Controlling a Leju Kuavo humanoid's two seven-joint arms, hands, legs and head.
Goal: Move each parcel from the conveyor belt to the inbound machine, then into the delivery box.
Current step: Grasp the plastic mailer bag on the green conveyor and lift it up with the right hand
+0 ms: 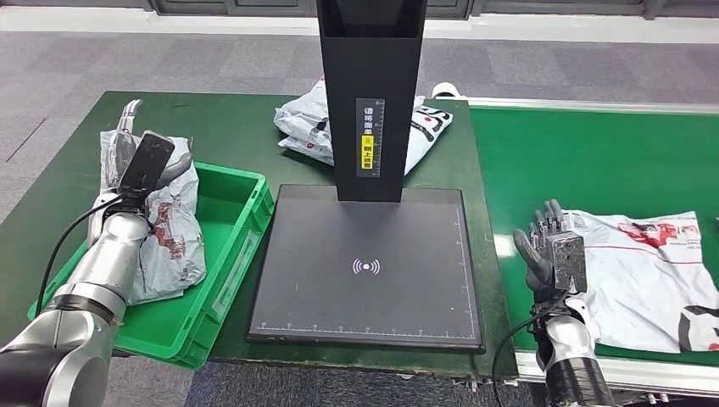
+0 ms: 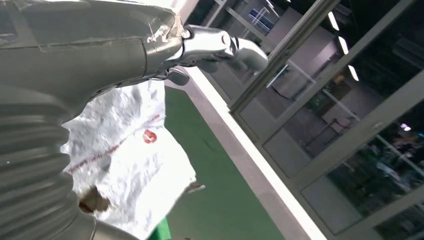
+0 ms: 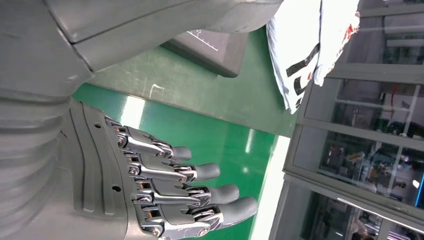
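Bright green delivery box [image 1: 222, 254] at eight o'clock, holding a grey-white parcel [image 1: 169, 237] with red and dark print. Matt black inbound machine [image 1: 366, 263] at centre, with a white wave symbol and fine white ruler marks along its edges; black upright post [image 1: 370, 93] bearing a dark label with a yellow patch. White parcels [image 1: 307, 119] with red and black print at twelve o'clock. Green conveyor belt [image 1: 585, 161] at three o'clock, carrying a white parcel [image 1: 653, 271] with red and black marks. Darker green table [image 1: 229, 127]. Silver-grey left hand [image 1: 146, 165] and right hand [image 1: 549, 250], dark-fingered. Grey floor [image 1: 68, 68].
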